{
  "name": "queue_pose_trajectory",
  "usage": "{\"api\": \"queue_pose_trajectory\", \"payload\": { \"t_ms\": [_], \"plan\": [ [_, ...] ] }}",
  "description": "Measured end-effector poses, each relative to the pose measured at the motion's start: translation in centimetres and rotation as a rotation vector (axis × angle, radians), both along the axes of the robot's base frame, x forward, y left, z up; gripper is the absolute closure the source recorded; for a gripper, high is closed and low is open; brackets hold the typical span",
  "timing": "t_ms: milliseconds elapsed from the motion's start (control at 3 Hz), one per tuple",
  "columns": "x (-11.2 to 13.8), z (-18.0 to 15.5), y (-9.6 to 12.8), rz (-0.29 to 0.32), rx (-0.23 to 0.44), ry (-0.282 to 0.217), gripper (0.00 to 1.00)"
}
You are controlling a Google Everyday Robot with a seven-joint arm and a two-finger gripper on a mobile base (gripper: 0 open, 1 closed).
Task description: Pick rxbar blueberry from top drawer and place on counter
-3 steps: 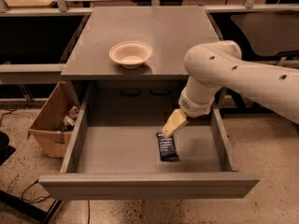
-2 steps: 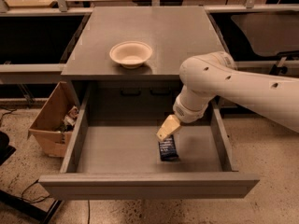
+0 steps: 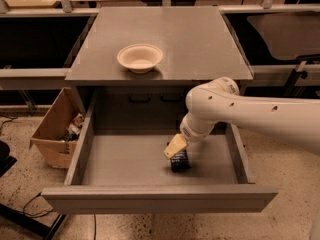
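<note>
The rxbar blueberry point(image 3: 182, 163) is a small dark wrapped bar lying on the grey floor of the open top drawer point(image 3: 125, 159), right of centre. My gripper point(image 3: 175, 147), cream coloured at the end of the white arm point(image 3: 235, 111), reaches down into the drawer from the right. It sits just over the bar's upper left end and hides part of it. The counter point(image 3: 195, 39) is the flat grey top of the cabinet behind the drawer.
A cream bowl point(image 3: 140, 57) stands on the counter near its front left. A brown cardboard box point(image 3: 55, 129) with odds and ends sits on the floor left of the drawer. Wooden benches run along the back. The drawer's front panel point(image 3: 160, 198) juts toward me.
The arm has swung left and lowered into the drawer. The gripper has come down from above the bar to its upper end. The bar has not moved.
</note>
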State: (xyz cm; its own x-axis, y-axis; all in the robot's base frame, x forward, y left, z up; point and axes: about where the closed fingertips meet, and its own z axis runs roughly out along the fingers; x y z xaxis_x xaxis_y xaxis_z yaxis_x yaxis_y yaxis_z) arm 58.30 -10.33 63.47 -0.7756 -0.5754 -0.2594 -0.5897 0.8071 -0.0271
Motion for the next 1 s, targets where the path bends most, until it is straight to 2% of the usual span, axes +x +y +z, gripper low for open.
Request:
{"api": "queue_pose_trajectory", "payload": {
  "t_ms": [333,667,1000],
  "plan": [
    [0.4,-2.1,0.5,0.001,0.003,-0.001,0.0],
    [-0.2,-4.3,1.3,0.005,0.006,0.041,0.0],
    [-2.0,-6.0,2.6,0.015,-0.021,0.098,0.15]
  ]
}}
